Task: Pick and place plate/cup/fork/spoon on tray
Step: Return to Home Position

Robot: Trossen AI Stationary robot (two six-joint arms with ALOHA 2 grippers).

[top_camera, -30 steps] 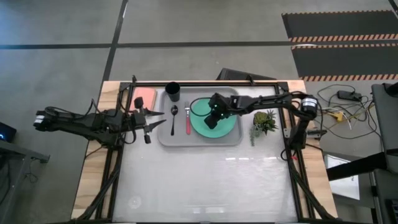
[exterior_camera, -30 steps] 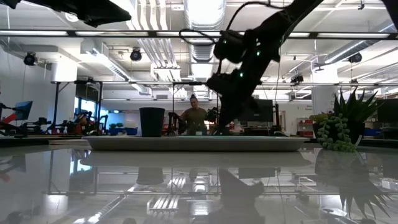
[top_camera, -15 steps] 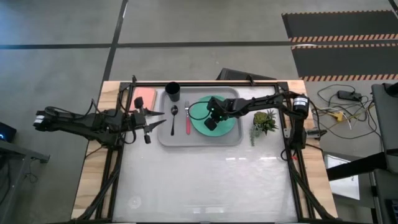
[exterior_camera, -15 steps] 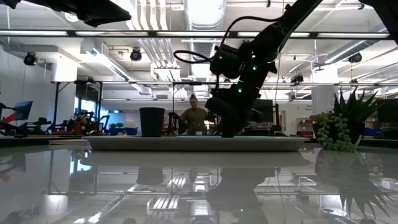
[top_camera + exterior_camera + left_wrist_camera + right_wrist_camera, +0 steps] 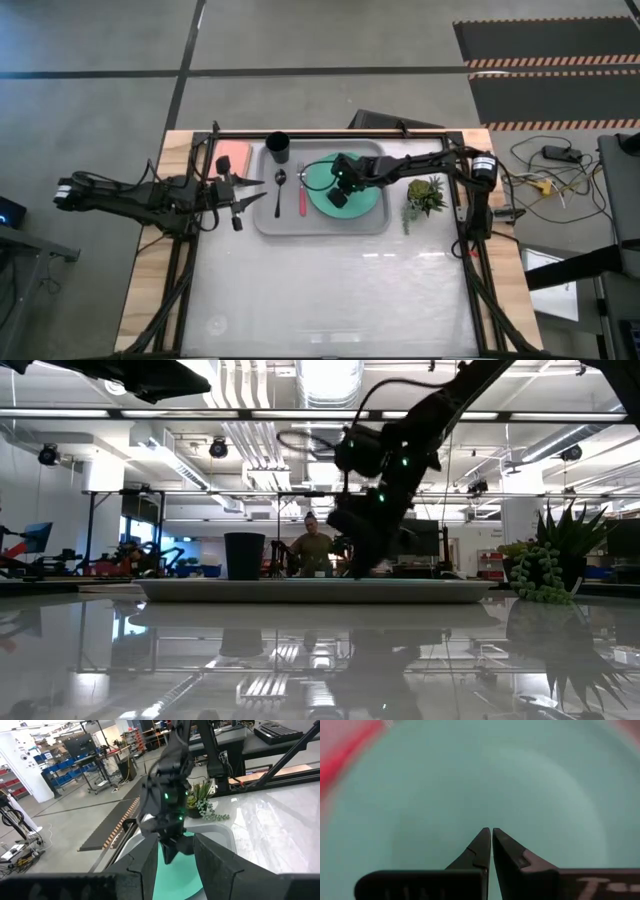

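The light-grey tray (image 5: 372, 222) lies at the table's far middle. On it are the mint-green plate (image 5: 365, 203), the pink-handled fork (image 5: 302, 193) and the dark spoon (image 5: 279, 187). The black cup (image 5: 278, 148) stands at its far left corner. My right gripper (image 5: 338, 196) is shut and empty, pointing down over the plate's left half (image 5: 530, 785); it also shows in the low view (image 5: 362, 566). My left gripper (image 5: 250, 195) is open and empty, just left of the tray, level with the spoon; its wrist view (image 5: 175, 870) looks across the tray. My right gripper has its shut fingertips (image 5: 481, 840) pointing down from above, close over the plate's flat inner face (image 5: 487, 815). Nothing is between the fingers. I cannot tell whether the tips touch the plate.
A small pink pad (image 5: 232, 158) lies left of the cup. A potted plant (image 5: 425, 195) stands right of the tray, under my right arm. The near half of the table is a bare glossy sheet (image 5: 330, 290). A person (image 5: 312, 548) stands in the room beyond.
My right gripper has gone a little toward the table's left edge over the plate, and its arm has stretched farther out. The plate, fork, spoon and cup have stayed where they were.
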